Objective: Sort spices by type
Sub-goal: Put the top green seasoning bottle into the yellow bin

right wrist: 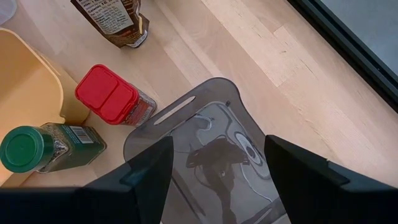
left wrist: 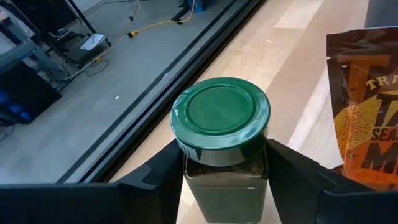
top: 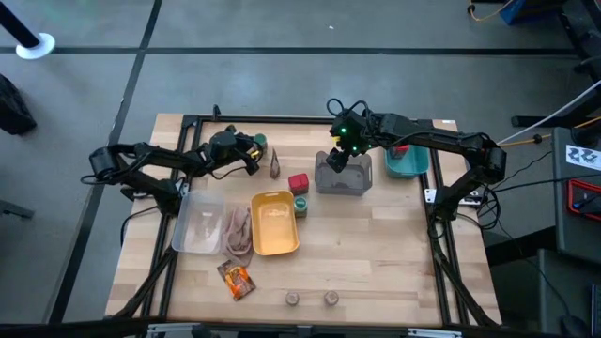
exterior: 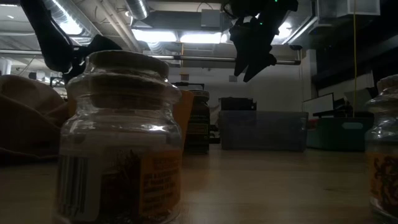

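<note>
Sorting is barely under way, we are judging: the grey tray (top: 344,178) is sitting empty beneath our right tool (top: 336,160), whose fingers are hanging spread wide with nothing in them, and the yellow tray (top: 274,223) and clear tray (top: 199,222) are showing no spices either. Our left tool (left wrist: 224,186) is bracketing one green-lidded jar (left wrist: 221,134) in the upper left of the high view, though we cannot tell whether it is gripping. The second green-lidded jar (right wrist: 43,148) and a red-capped jar (right wrist: 115,96) are lying between the yellow and grey trays; the orange-brown sachet (top: 237,278) and two small round jars (top: 312,299) are waiting along the lower tabletop edge, where room is open.
</note>
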